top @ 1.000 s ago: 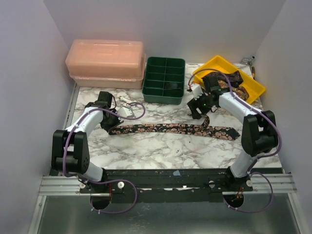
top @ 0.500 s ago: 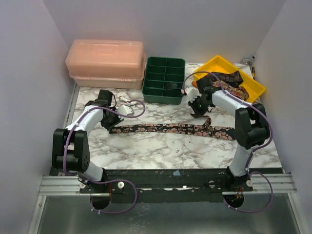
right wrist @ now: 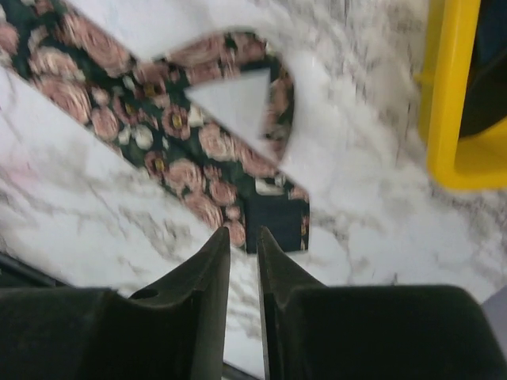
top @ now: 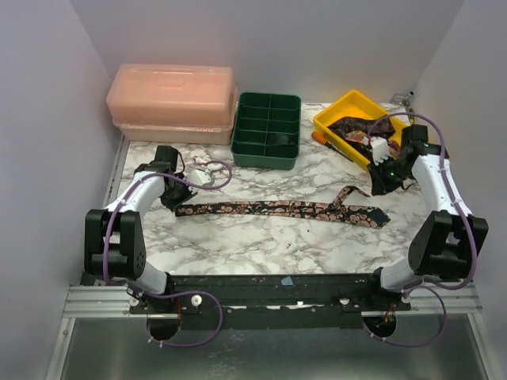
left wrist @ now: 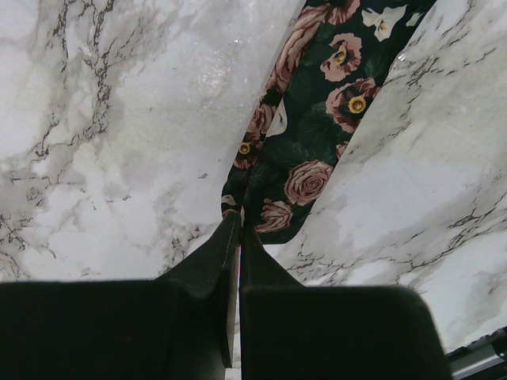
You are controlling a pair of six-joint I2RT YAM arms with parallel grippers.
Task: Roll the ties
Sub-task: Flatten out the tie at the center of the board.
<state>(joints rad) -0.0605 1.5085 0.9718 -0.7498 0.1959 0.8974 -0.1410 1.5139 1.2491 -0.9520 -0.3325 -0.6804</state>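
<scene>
Left tool (left wrist: 238,226): jaws closed, pinching the blunt end of the tie (left wrist: 317,150); a sliver of fabric shows between the fingers. Tool low on the tabletop (top: 261,245), at the tie's left end.

Right tool (right wrist: 243,237): fingers a slim gap apart, nothing between them. It hovers over the tabletop near the tie's right end, not touching it, just beside the yellow tray (top: 333,127).

The tie lies flat and mostly straight, running left to right across the middle of the tabletop. Near its right end it folds over itself, enclosing a small triangle of bare marble (right wrist view, blurred).

More dark patterned fabric (top: 360,131) is heaped in the yellow tray. Green tray (top: 265,161) and pink box (top: 173,99) stand at the back.
</scene>
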